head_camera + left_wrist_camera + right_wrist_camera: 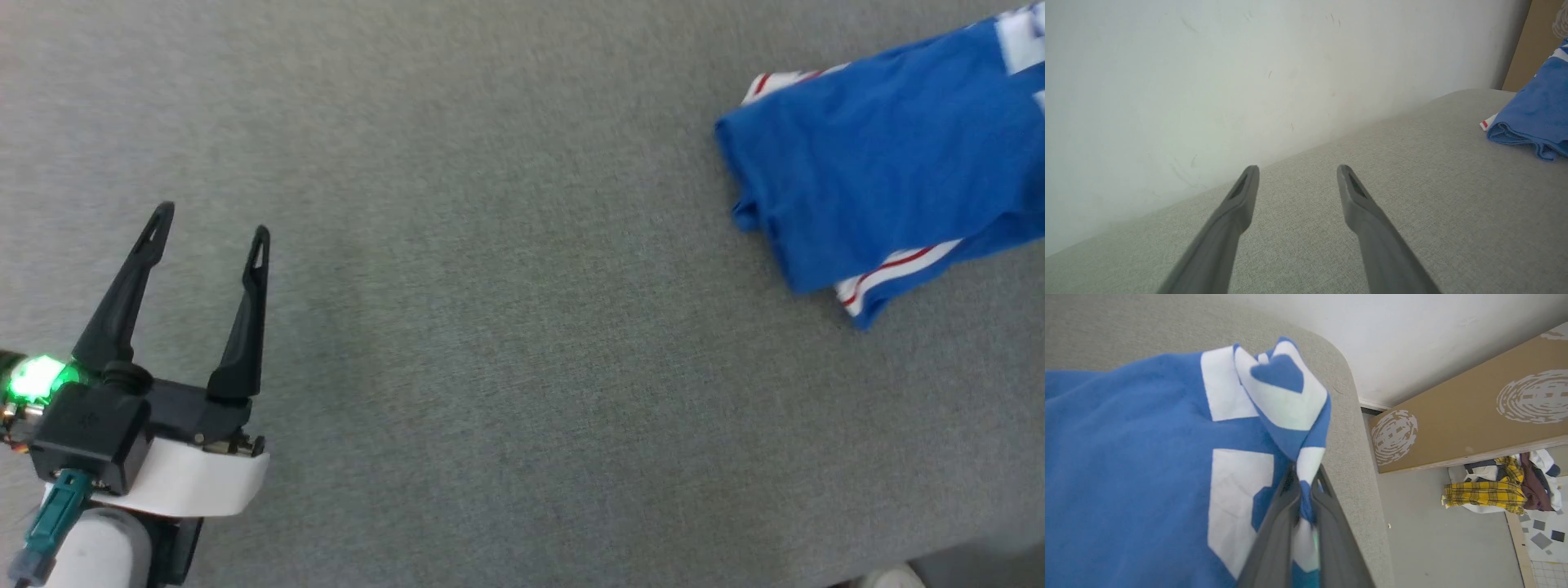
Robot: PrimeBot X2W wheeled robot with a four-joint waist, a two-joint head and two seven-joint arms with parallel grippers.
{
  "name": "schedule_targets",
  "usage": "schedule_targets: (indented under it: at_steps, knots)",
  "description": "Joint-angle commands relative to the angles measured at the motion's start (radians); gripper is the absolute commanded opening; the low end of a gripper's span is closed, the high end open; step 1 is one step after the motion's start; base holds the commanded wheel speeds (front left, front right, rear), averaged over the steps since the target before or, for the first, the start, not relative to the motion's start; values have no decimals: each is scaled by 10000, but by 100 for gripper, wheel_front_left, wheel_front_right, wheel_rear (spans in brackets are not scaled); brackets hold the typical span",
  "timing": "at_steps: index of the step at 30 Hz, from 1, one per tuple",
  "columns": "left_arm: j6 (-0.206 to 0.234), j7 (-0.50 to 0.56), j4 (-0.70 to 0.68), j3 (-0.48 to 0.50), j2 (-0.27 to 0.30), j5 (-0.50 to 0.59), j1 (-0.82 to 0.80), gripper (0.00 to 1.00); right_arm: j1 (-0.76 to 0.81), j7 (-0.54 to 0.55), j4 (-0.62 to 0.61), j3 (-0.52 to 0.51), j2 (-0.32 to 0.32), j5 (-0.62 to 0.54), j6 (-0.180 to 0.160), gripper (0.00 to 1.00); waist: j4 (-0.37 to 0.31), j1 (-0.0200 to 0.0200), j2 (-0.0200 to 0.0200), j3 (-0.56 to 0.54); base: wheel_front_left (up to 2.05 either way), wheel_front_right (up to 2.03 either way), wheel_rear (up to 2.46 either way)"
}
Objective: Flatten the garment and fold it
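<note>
I see the right gripper [1304, 486] pinching a bunched fold of the blue T-shirt [882, 147], crumpled at two o'clock. The left gripper [214, 220] is spread at eight. One-handed pulling could drag it off the grey tabletop [490, 343].

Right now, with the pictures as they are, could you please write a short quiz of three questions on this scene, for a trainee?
1. True or false: the left end effector is shut on the garment.
2. Choose one. What does the right end effector hold between its fingers?
A) nothing
B) a bunched fold of the garment
C) a cup
3. Short answer: what colour is the surface on which the garment lies?

Key
1. False. It is open, holds nothing, and is well apart from the garment.
2. B
3. Gray
</note>
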Motion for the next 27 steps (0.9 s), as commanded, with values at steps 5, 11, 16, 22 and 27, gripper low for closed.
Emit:
schedule_targets:
  at_steps: [5, 11, 16, 22, 27]
  knots:
    - [-167, 287, -408, 9, 285, 107, -349, 100, -359, -466, 485, -614, -386, -798, -11, 0, -586, -2, 0, 1145, 0, 0, 0]
    - [-179, 342, -565, -9, 393, 114, -362, 100, -512, -1013, 891, -1195, -507, -1527, -11, 0, -501, -2, 0, 1477, 0, 0, 0]
    - [-17, 82, -726, 65, 343, 153, -459, 100, -584, -1514, 1147, -1458, -252, -2074, -11, 0, -386, -2, 0, 1695, 0, 0, 0]
    - [164, -75, -793, 173, 288, 136, -543, 100, -909, -2294, 1515, -1699, -134, -2816, -11, 0, -291, -2, 0, 1979, 0, 0, 0]
    - [203, -296, -766, 183, 226, 23, -645, 100, -1165, -2449, 1923, -1868, 34, -3053, -11, 70, -257, -2, 0, 2091, 0, 0, 0]
